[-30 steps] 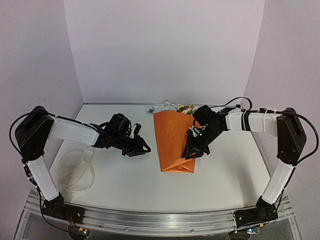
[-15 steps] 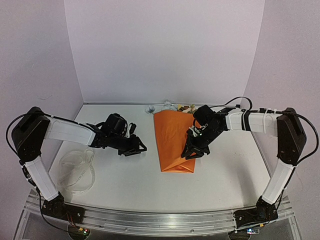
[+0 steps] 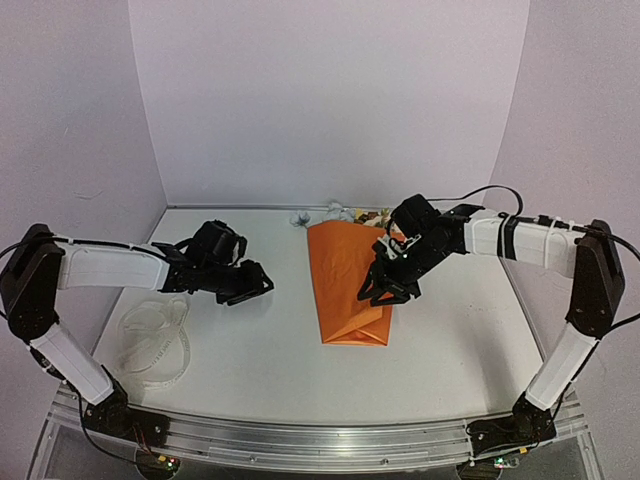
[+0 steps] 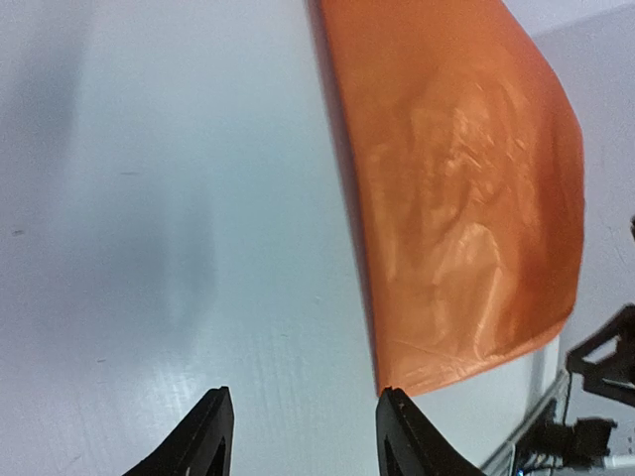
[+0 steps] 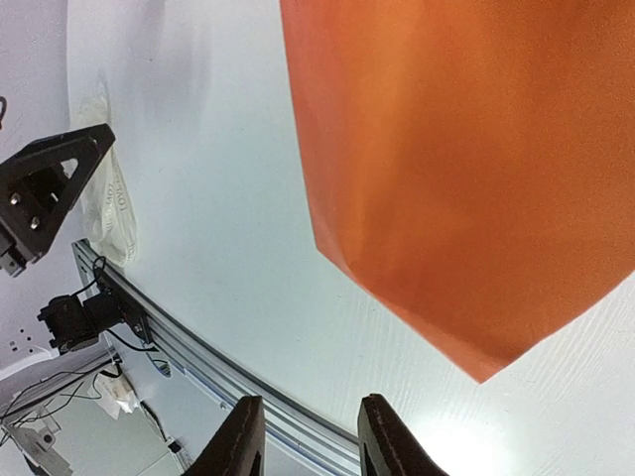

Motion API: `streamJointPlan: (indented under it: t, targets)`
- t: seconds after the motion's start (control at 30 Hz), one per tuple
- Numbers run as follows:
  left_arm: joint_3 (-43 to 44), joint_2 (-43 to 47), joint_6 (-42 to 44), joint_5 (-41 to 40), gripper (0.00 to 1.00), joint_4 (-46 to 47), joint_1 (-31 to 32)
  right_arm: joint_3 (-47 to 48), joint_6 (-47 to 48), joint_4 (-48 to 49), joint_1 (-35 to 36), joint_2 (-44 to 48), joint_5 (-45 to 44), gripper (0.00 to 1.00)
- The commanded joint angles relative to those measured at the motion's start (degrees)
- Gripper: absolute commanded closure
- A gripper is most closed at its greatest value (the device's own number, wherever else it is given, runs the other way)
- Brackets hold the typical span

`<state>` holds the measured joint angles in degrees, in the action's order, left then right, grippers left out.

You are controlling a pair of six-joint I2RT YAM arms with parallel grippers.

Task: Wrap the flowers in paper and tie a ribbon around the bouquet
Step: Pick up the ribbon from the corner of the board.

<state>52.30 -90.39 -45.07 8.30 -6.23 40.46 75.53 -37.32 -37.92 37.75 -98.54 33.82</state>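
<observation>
One crinkly orange paper cone bouquet point(image 3: 345, 285) lies in the middle of the white worktop point(image 3: 270, 360), with pale blue, white and brown blooms point(image 3: 350, 215) at its far end. One long white translucent ribbon point(image 3: 155, 345) lies looped at the near left. Two arms: my left pincer point(image 3: 255, 287), spread and empty, reaches low over bare worktop left of the cone. My right pincer point(image 3: 383, 293), also spread and empty, bends down over the cone's right edge.

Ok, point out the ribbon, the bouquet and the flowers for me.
ribbon point(image 3: 152, 338), top view, on the loose translucent coil.
bouquet point(image 3: 345, 285), top view, on the middle of the orange cone.
flowers point(image 3: 352, 213), top view, on the blooms poking out at the cone's far, wide end.
</observation>
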Motion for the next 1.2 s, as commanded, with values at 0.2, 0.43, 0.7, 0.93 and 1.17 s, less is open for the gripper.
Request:
streamJointPlan:
  t: [0.2, 0.43, 0.7, 0.93, 1.17]
  targets:
    - [-9.95, 19.39, -13.64, -31.67, 0.37, -21.84, -7.21, 0.74, 2.67, -0.75, 0.77, 6.45, -0.61, 0.61]
    - [-11.24, 19.36, -15.54, -36.22, 0.35, -26.02, -13.08, -0.37, 2.73, -0.62, 0.76, 7.21, 0.15, 0.60]
    - [-13.22, 13.65, -12.42, -30.64, 0.37, -18.78, -20.75, -2.70, 3.41, -0.57, 0.80, 9.20, 0.09, 0.60]
    - [-13.00, 7.12, -11.51, -26.98, 0.50, -13.84, -23.12, -4.43, 3.81, -0.57, 0.78, 10.57, -0.56, 0.60]
    - [-13.76, 7.06, -9.93, -26.31, 0.89, -12.13, -23.67, -6.10, 4.07, -0.57, 0.75, 12.19, -1.54, 0.60]
